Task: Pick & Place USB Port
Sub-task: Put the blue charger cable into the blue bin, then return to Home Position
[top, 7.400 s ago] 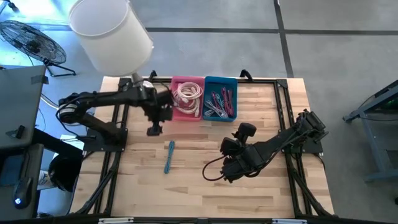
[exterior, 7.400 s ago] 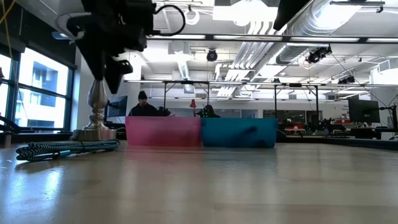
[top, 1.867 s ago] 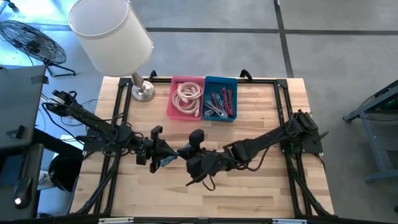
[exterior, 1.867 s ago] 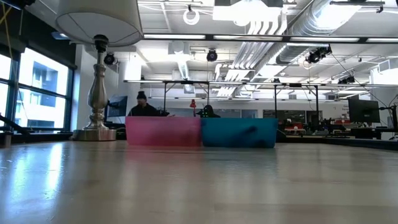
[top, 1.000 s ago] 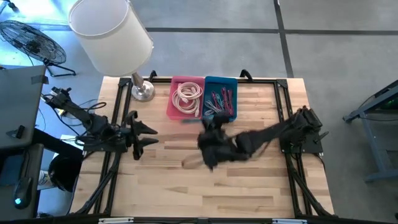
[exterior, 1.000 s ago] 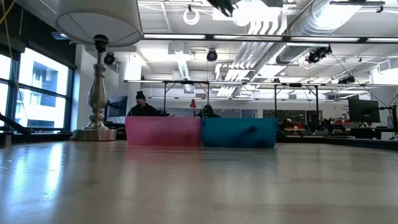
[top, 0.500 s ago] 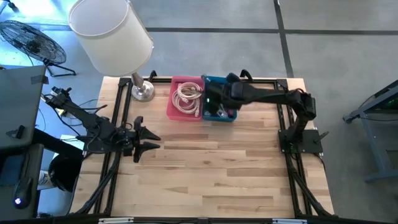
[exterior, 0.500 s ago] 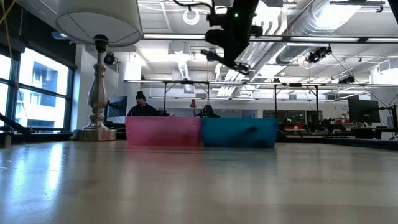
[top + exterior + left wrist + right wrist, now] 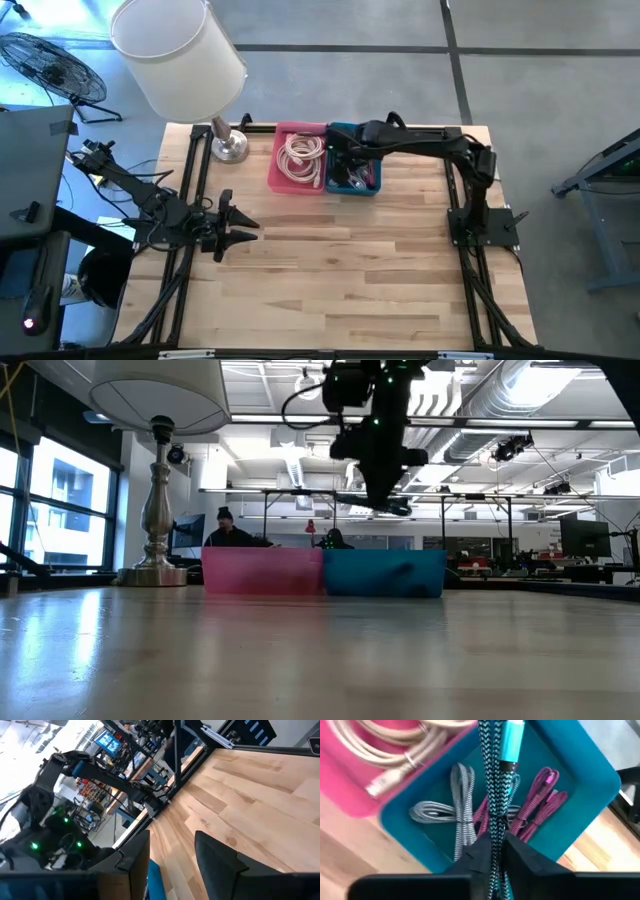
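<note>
My right gripper (image 9: 348,160) hangs over the blue bin (image 9: 372,188), pointing steeply down, shut on a teal-and-black braided USB cable (image 9: 492,795). The cable's teal plug (image 9: 511,742) hangs over the bin's inside. A grey braided cable (image 9: 461,795) and purple cables (image 9: 540,800) lie in this bin. In the low view the gripper (image 9: 385,500) stands above the bin's wall (image 9: 385,573). My left gripper (image 9: 235,228) waits open at the table's left side, holding nothing. My right gripper pinches the braided cable (image 9: 492,822) between its two fingers (image 9: 522,852), some way back from the plug end. At least two strands lie side by side in the pinch. The fingers slant down from above. The cable hangs below them over the blue bin; whether it touches the bin's contents I cannot tell.
A pink bin (image 9: 298,157) with coiled cream cables stands against the blue bin's left side. A lamp with a white shade (image 9: 180,55) has its metal base (image 9: 230,148) at the far left. Bare wood (image 9: 340,270) fills the table's near half.
My right gripper has swung from the table's middle toward the far edge, carrying the cable. It has rolled, tipped down and come to stand over the blue bin. My left gripper has risen and tipped up to nearly level.
</note>
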`<action>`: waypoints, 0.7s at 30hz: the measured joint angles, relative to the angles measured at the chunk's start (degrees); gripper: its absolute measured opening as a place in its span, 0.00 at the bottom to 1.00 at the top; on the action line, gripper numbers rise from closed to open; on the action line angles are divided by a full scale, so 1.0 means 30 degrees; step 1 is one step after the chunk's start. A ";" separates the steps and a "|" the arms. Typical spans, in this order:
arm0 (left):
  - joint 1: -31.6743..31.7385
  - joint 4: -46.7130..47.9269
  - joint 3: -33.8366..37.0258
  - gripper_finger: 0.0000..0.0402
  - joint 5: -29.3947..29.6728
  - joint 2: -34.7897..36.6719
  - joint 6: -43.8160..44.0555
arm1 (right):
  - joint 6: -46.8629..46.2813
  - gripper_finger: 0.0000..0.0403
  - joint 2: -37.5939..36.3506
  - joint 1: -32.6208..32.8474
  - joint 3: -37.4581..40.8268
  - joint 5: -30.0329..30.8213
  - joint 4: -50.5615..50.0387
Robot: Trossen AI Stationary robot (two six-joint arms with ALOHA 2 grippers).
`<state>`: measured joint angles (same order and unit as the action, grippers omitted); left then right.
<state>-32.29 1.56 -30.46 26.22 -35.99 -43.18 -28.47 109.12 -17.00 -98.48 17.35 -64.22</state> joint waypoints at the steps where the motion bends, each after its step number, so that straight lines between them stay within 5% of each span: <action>1: 0.0000 0.0005 0.0000 0.38 -0.0005 0.0000 0.0001 | 0.0052 0.11 0.0205 -0.0010 0.0000 0.0027 -0.0088; 13: 0.0000 -0.0454 0.0000 0.38 0.0863 0.0009 -0.0091 | 0.3638 0.41 0.0623 0.0302 -0.0007 0.1606 -0.0147; 17: 0.0008 -0.0224 -0.0341 0.36 0.2839 0.0245 -0.1119 | 0.4759 0.39 -0.0404 0.0242 -0.0007 0.0990 -0.1340; 21: 0.0007 0.1125 -0.1452 0.23 0.4431 0.0357 -0.2347 | 0.5233 0.22 -0.1947 0.0186 -0.0007 0.1143 -0.3537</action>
<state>-32.27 4.94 -34.81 39.51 -34.92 -50.22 -12.77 103.28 -16.45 -98.50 20.78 -74.83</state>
